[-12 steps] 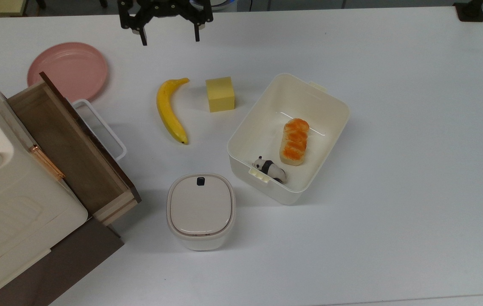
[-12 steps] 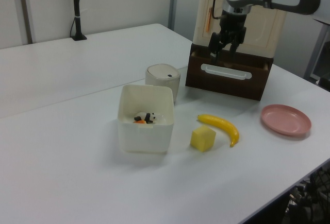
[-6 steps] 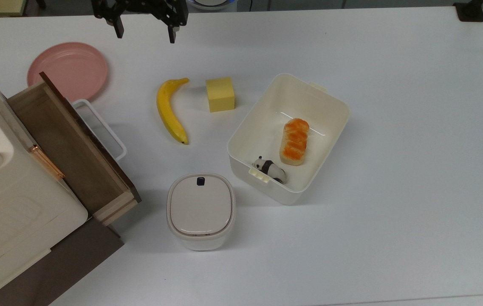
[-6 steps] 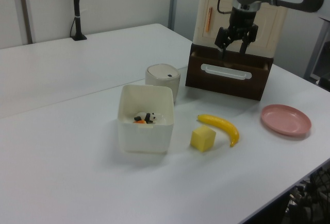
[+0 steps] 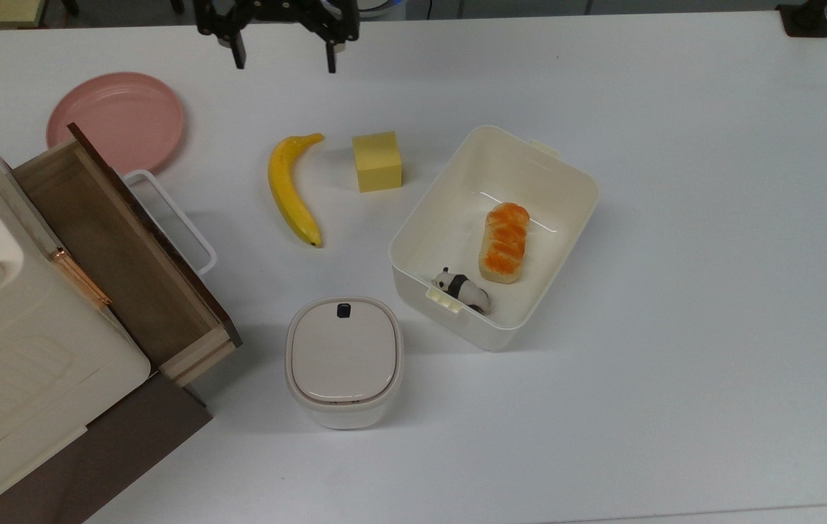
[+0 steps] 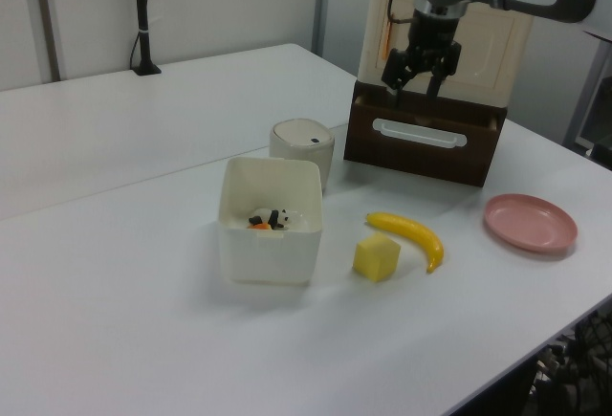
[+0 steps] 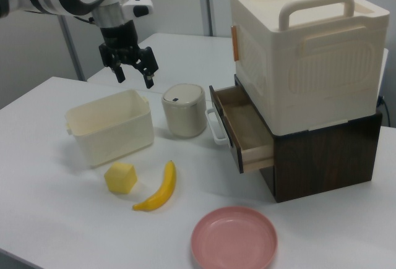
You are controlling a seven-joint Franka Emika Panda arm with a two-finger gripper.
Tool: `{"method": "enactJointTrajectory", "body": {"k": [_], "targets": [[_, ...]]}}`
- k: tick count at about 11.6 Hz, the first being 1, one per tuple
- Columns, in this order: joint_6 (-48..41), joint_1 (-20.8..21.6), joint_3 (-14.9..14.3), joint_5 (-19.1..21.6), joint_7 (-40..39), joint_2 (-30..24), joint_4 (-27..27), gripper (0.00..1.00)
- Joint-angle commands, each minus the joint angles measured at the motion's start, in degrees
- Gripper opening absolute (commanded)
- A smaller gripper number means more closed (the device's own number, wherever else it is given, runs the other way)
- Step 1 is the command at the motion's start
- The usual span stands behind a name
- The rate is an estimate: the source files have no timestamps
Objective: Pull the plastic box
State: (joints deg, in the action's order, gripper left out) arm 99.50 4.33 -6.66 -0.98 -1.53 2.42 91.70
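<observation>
The plastic box [image 5: 579, 185] is a cream-white tub right of centre on the table in the top view, angled to the table edges. It holds an orange bread roll [image 5: 505, 240] and a small panda figure [image 5: 460, 289]. The box also shows in the left view [image 6: 271, 249] and the right view [image 7: 111, 136]. My gripper [image 5: 284, 60] hangs open in the air at the table's far edge, well away from the box, with nothing between its fingers. It appears high above the table in the left view [image 6: 412, 89] and above the box's far side in the right view [image 7: 135, 78].
A banana [image 5: 291, 191] and a yellow cube [image 5: 377, 161] lie between the gripper and the box. A lidded bin [image 5: 344, 360] stands near the box's clip tab. A pink plate [image 5: 116, 120] and a cream appliance with an open wooden drawer [image 5: 115, 247] fill the top view's left.
In the top view the open gripper swung left along the table's far edge, then came back right, close to where it was a second ago. Nothing on the table moved.
</observation>
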Motion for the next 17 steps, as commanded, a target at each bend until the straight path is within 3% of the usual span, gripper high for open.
{"method": "enactJointTrajectory", "body": {"k": [1, 4, 7, 10, 17], "targets": [[-1.3, -4.9, 6.9, 0.7, 1.1, -0.1, -1.0, 1.00], [-1.3, -4.7, 7.4, 0.7, 1.3, -0.2, -1.0, 1.00], [-0.9, -3.7, 4.1, 1.9, 1.3, -2.8, 0.1, 1.00], [-1.1, 0.4, -0.7, 2.5, 1.3, -3.4, 0.3, 1.00], [-1.6, -1.1, 0.6, 4.8, 1.2, -4.3, 1.4, 1.00]]}}
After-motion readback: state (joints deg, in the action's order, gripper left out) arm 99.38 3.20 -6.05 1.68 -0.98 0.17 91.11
